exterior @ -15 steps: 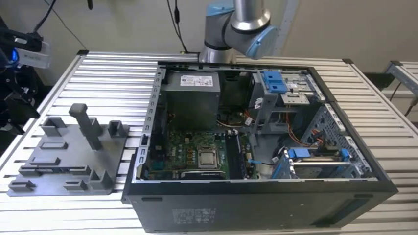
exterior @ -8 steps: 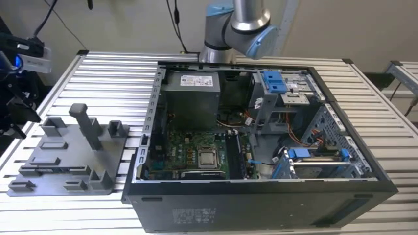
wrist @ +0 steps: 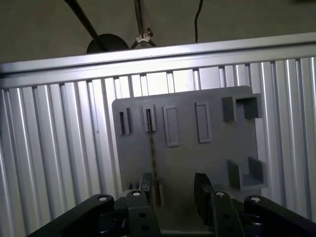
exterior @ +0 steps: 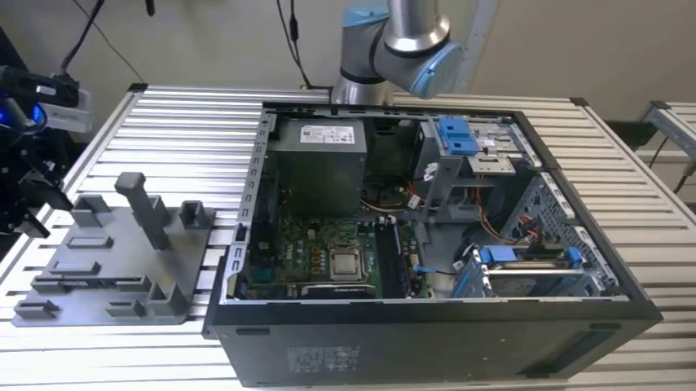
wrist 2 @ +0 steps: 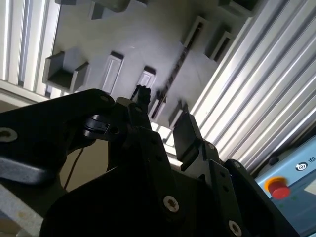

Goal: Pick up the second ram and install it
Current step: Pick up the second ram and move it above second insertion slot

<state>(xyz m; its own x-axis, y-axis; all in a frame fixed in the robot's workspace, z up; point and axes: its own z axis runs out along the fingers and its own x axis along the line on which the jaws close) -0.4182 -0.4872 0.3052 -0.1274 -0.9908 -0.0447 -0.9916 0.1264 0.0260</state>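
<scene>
The second ram (wrist: pixel 152 153) stands on edge in the slots of the grey tray (wrist: pixel 207 163), seen as a thin dark strip. In the second wrist view the same strip (wrist 2: pixel 174 69) runs across the tray (wrist 2: pixel 98 34). My gripper (wrist: pixel 174 190) hovers above the tray, open, with the stick's near end just inside one finger (wrist: pixel 146 186). Nothing is held between the fingers (wrist 2: pixel 183 129). In the exterior view the gripper (exterior: pixel 31 213) hangs at the far left over the tray (exterior: pixel 120 314), where the ram (exterior: pixel 98 282) lies low between the posts.
The open computer case (exterior: pixel 435 326) lies to the exterior view's right of the tray, its motherboard (exterior: pixel 326 261) exposed, with blue drive clips (exterior: pixel 457 137) inside. A tall grey post (exterior: pixel 142 208) rises from the tray. Ribbed aluminium table (exterior: pixel 196 122) surrounds everything. A red button (wrist 2: pixel 279 190) sits off the table's edge.
</scene>
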